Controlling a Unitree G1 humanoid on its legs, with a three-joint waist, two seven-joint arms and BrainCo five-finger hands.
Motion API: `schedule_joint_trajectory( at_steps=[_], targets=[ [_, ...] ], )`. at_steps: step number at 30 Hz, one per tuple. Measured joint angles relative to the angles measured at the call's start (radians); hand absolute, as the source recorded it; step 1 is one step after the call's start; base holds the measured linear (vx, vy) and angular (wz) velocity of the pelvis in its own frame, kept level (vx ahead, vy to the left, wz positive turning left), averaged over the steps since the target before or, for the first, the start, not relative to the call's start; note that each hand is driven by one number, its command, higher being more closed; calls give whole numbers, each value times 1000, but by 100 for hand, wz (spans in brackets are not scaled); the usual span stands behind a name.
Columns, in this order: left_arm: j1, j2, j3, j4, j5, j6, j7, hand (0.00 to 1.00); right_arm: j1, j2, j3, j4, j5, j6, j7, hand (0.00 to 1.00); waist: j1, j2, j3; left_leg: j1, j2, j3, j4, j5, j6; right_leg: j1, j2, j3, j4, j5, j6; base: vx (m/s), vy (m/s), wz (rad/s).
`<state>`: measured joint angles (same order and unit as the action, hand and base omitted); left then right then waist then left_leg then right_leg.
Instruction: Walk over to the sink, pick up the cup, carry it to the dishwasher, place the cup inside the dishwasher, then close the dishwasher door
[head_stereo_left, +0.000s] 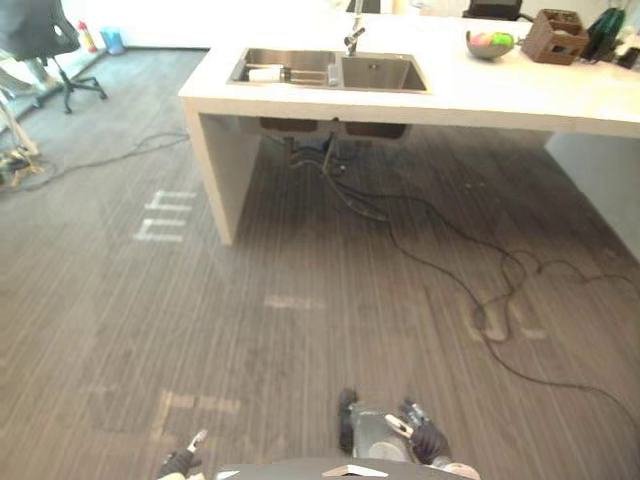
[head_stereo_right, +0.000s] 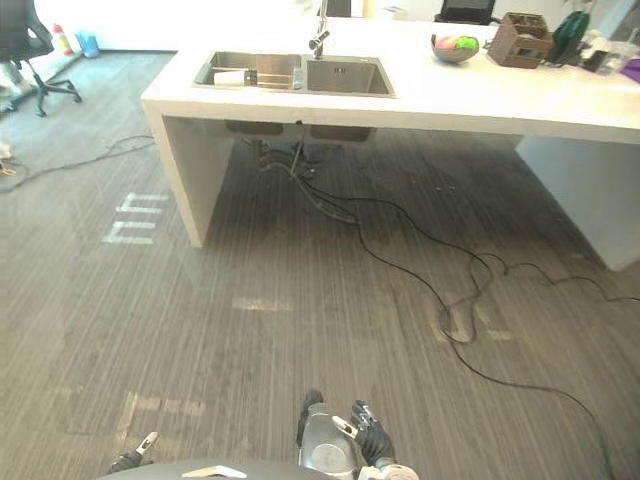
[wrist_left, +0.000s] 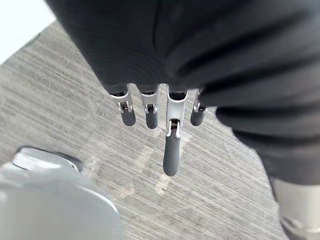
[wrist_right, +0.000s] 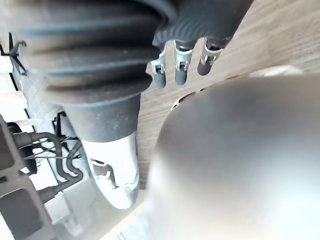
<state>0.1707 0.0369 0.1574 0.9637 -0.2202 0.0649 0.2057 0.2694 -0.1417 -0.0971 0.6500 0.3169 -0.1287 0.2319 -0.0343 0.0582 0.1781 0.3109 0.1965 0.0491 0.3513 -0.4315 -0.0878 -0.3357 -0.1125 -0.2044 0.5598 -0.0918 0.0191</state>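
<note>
In steel sink (head_stereo_left: 390, 75) pale cylindrical cup (head_stereo_left: 266, 73) is lying sideways: probably light, slick; wrap mid-body. Hanging slack, empty: left hand (wrist_left: 150, 112), right hand (wrist_right: 177, 70).

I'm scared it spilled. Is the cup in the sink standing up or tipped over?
Tipped over: the cup lies on its side in the left basin of the sink.

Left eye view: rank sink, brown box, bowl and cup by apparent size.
1. sink, largest by far
2. brown box
3. bowl, clearly smaller than the box
4. cup, lying in the sink's left basin, smallest
</note>
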Motion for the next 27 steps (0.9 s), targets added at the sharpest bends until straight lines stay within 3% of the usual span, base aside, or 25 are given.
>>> schedule_joint_trajectory(
  at_steps=[1,2,4,5,6,7,8,10,12,14,15,17,18,19,20,21,23,24,26,27],
  targets=[
    [4,-5,3,-6,10,0,1,0,-7,2,-2,-9,12,15,-1,0,-1,5,-7,-11,8,-15,52,39,36,9,13,-2,21,-39,-8,387,-297,-9],
    [7,-9,10,-7,10,-1,2,0,-10,6,-2,-8,16,27,-2,0,-1,10,-12,-27,17,-28,100,66,42,24,25,-6,17,-53,-15,368,-305,-17],
    [11,-25,45,-7,26,-5,5,0,-22,14,0,-4,41,46,0,0,-1,35,-26,-134,58,-77,344,214,-3,90,76,-17,-42,-70,-35,330,-223,-22],
    [16,-42,66,-7,44,-13,6,0,-22,11,-8,17,69,28,21,0,1,55,-35,-215,95,-92,501,408,-36,156,126,-18,-114,-70,-41,414,-125,-28],
    [35,-54,88,-3,52,-34,8,0,-24,12,-25,75,73,-31,72,0,2,63,-37,-294,120,-82,664,441,-29,242,163,-6,-202,-58,-61,440,-90,-26],
    [36,-51,93,-2,64,-46,9,0,-26,11,-38,104,73,-70,101,0,0,61,-35,-337,117,-73,741,396,-12,279,173,0,-239,-55,-67,635,-99,-26],
    [32,-44,99,-8,111,-82,18,0,-24,9,-65,186,24,-134,132,0,6,37,-28,-443,69,-24,823,279,1,380,176,22,-327,-49,-76,447,-70,-23],
    [32,-43,96,-12,126,-99,30,0,-23,8,-72,240,5,-170,135,0,17,27,-26,-498,41,31,761,224,8,430,175,42,-373,-43,-83,415,-41,-43],
    [28,-43,98,-21,105,-110,21,0,-29,14,-83,268,-42,-213,125,0,38,23,-15,-551,21,147,478,171,35,482,170,82,-411,-44,-70,413,25,-63],
    [37,-45,111,-54,78,-113,4,0,-30,23,-83,267,-82,-237,124,0,40,-2,10,-551,-29,202,185,207,30,545,143,109,-426,-73,-53,392,93,-41],
    [41,-46,113,-66,54,-126,1,0,-29,33,-73,265,-90,-239,113,0,49,-15,16,-548,-67,199,-1,276,11,577,123,121,-441,-110,-46,383,162,-35],
    [56,-56,111,-88,26,-137,-2,0,-30,33,-37,246,-88,-232,83,0,66,-10,17,-558,-62,198,-153,326,6,627,118,146,-447,-160,-22,446,247,-34],
    [68,-56,112,-89,13,-151,-3,0,-32,35,2,224,-88,-209,60,0,75,-13,17,-568,-64,201,-136,424,31,661,108,170,-445,-201,-6,488,289,-28],
    [75,-38,99,-90,8,-174,-4,0,-56,43,30,223,-87,-178,39,0,84,-34,1,-576,-94,200,-91,463,66,669,84,209,-438,-242,-22,511,276,-27],
    [73,-26,85,-88,8,-191,0,0,-71,51,47,225,-86,-157,27,0,85,-55,1,-584,-110,197,-68,461,70,668,74,227,-428,-252,-34,622,303,-20],
    [60,-2,53,-80,12,-217,9,0,-116,63,80,230,-86,-112,5,0,84,-79,7,-588,-138,189,-31,453,104,668,57,261,-397,-238,-50,606,298,-4],
    [57,14,17,-73,34,-231,36,0,-145,82,102,231,-86,-46,-16,0,83,-87,0,-566,-176,188,-21,442,148,654,30,280,-316,-205,-36,540,285,16],
    [55,27,-10,-88,55,-240,76,0,-148,94,102,233,-85,0,-33,0,82,-103,-16,-539,-218,189,-17,398,168,627,-3,283,-204,-185,7,483,229,28],
    [61,24,-18,-151,80,-239,118,0,-148,93,102,236,-69,37,-51,0,83,-113,-30,-511,-246,190,-20,359,179,551,-22,289,-6,-136,144,414,180,21],
    [58,25,-41,-229,103,-237,155,0,-158,92,105,232,-46,61,-70,0,80,-124,-29,-481,-257,197,-23,329,182,451,-28,310,217,-56,279,401,167,6]
  ],
)
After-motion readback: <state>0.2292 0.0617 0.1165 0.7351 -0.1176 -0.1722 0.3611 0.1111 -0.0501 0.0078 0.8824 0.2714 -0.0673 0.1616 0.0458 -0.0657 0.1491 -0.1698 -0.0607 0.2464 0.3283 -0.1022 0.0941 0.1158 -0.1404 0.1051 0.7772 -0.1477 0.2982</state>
